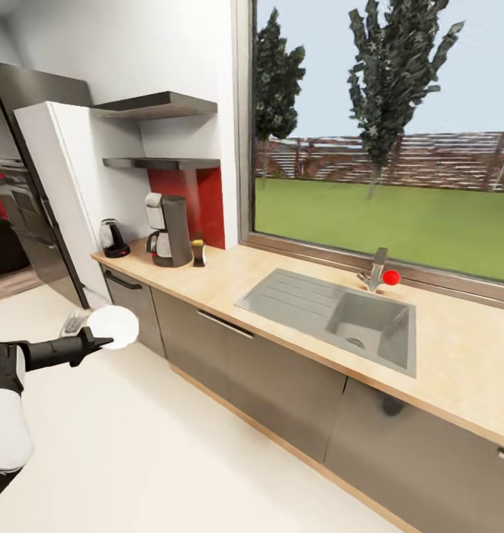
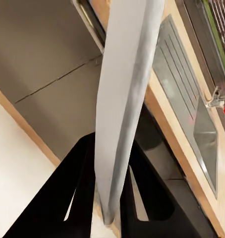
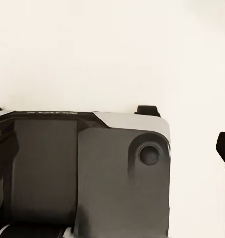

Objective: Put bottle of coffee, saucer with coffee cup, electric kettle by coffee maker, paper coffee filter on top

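Left claw (image 1: pixel 96 342) in the head view is closed on the rim of the saucer (image 1: pixel 112 326), which you hold over the floor, well short of the desk (image 1: pixel 296 285). On the desk's far end stand the coffee maker (image 1: pixel 168 230), the electric kettle (image 1: pixel 113 238) beside it, and the bottle of coffee (image 1: pixel 198 252) just on its other side.

In the left wrist view, the saucer (image 2: pixel 123 99) runs edge-on between the fingers (image 2: pixel 80 188), its long axis along the claw. Treat it as stiff, light, slippery and fragile; keep your grip on the rim.

In the right wrist view, you see the robot's base (image 3: pixel 87 173) over the floor; whether the right claw is open cannot be told.
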Motion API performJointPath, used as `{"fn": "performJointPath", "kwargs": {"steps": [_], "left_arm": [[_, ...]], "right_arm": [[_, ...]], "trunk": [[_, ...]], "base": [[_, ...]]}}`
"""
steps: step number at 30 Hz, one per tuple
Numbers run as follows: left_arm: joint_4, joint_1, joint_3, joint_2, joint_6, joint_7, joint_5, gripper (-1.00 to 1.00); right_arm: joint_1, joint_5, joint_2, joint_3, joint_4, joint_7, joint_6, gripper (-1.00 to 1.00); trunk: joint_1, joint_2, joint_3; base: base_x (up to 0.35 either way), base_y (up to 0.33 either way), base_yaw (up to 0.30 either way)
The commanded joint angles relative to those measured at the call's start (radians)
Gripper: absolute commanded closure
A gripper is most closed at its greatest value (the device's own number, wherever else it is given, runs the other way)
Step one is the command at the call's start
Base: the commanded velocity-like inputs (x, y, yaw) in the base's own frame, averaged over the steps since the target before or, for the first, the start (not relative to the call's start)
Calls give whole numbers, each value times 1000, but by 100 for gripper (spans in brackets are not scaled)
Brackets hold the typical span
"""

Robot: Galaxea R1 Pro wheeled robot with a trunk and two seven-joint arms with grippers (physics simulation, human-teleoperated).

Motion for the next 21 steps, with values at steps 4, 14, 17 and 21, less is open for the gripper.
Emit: {"fn": "performJointPath", "kwargs": {"steps": [4,14,17,21], "left_arm": [[-1,3,18,1,4,-7,-8,100],[-1,3,19,0,3,-7,-9,100],[-1,4,19,0,3,-6,-9,100],[0,5,19,-1,3,-6,-9,100]], "right_arm": [[-1,-9,-1,8,0,-1,-2,-100],[-1,-8,3,12,-3,-1,-2,-100],[-1,-9,6,10,-6,-1,-2,-100],[-1,-9,5,9,-6,-1,-2,-100]], "trunk": [[1,-2,-5],[1,-2,-10],[1,-2,-10],[1,-2,-10]], "base": [[0,0,261],[88,0,143],[309,30,4],[318,124,1]]}}
